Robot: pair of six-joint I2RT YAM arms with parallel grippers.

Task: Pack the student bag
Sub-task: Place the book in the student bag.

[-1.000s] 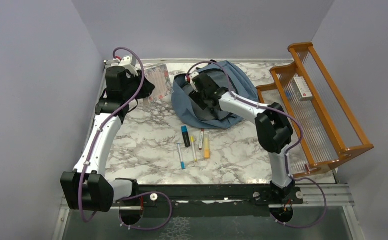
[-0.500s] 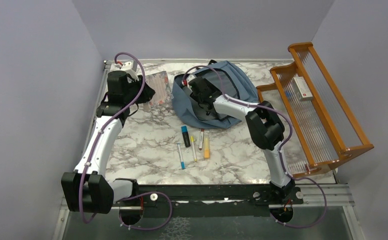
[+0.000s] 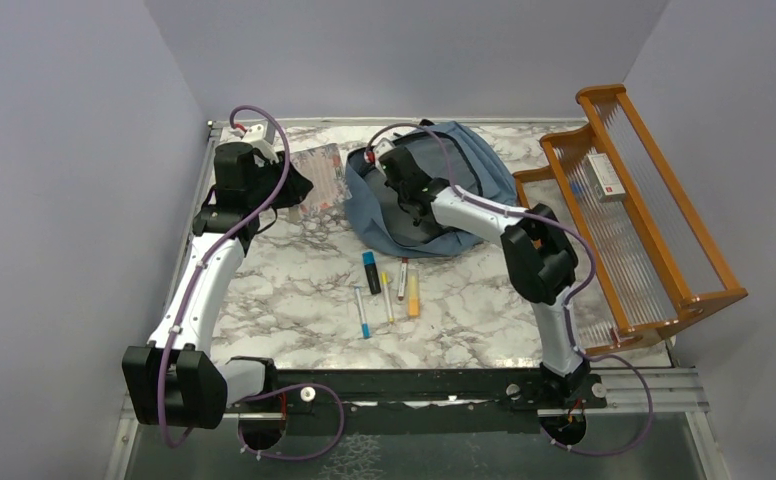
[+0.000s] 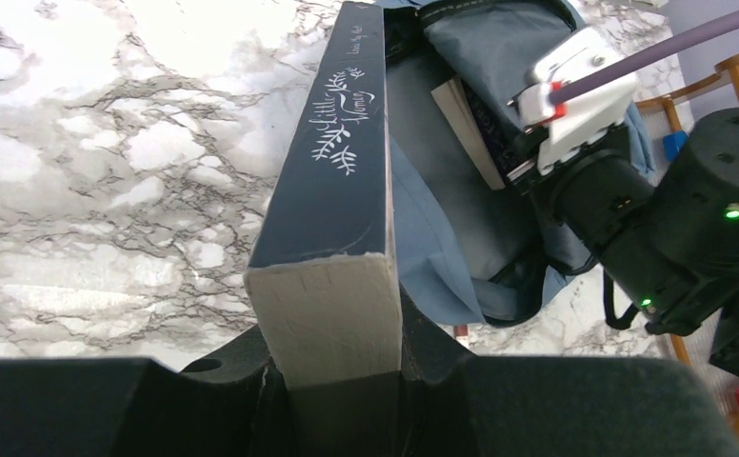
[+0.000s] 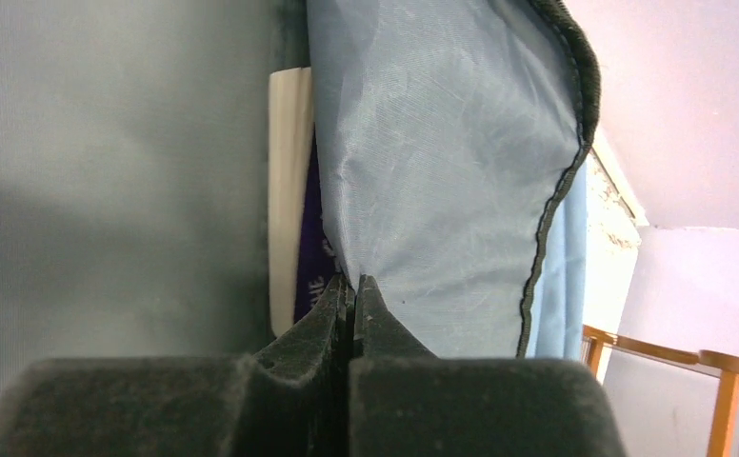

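Pos: student bag (image 3: 474, 160) lay at far-centre of the counter (image 3: 284, 290), blue fabric slumped, mouth open toward the left. R gripper (image 5: 351, 297) was inside that mouth, jaws fully closed w/ a fold of the bag's lining pinched between the tips. Just beside the pinched fold, a stowed book (image 5: 289, 190) stood in the bag, pale page edge and purple cover showing.

L gripper (image 4: 337, 381) was left of the bag, partly closed, clamping a dark book (image 4: 332, 181) by one end. Spine had white "Little Women" lettering, and the free end pointed at the bag's mouth. Couldn't tell if it touched the rim.

Nearer the arm bases, pens and markers (image 3: 389, 285) lay loose on the counter, well apart from both grippers. Orange wooden rack (image 3: 654, 230) sat at the right edge, w/ a small white box (image 3: 604, 177) on it.
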